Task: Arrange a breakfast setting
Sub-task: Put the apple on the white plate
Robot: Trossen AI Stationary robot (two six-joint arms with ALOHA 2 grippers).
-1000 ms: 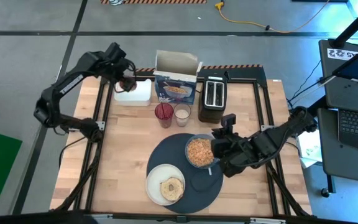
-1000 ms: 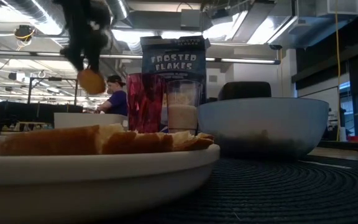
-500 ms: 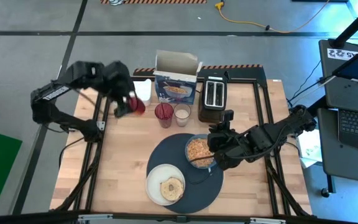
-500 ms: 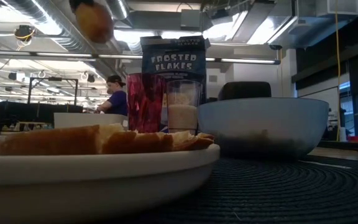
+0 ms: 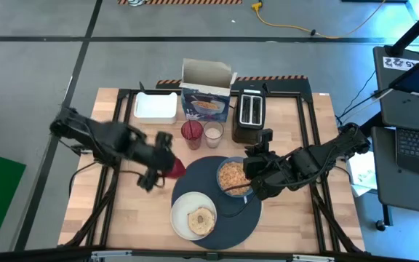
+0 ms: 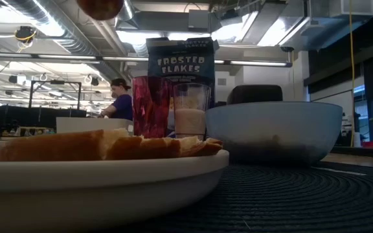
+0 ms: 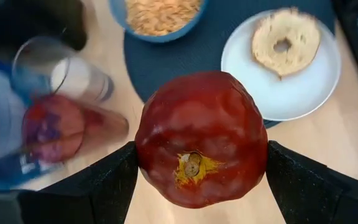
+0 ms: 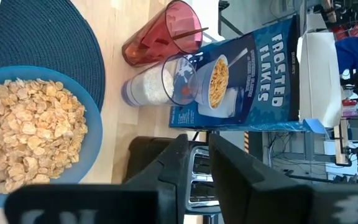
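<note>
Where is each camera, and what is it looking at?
High view: above the table, looking straight down; both arms show, the left gripper carrying the red apple and the right gripper by the light-blue bowl.
Low view: at table height, looking level past the white plate into the room; no arm is clearly in view.
Left wrist view: looks down past its jaws shut on the apple.
Right wrist view: looks past its own fingers at the cereal box.
Shared: all four show the bowl.
</note>
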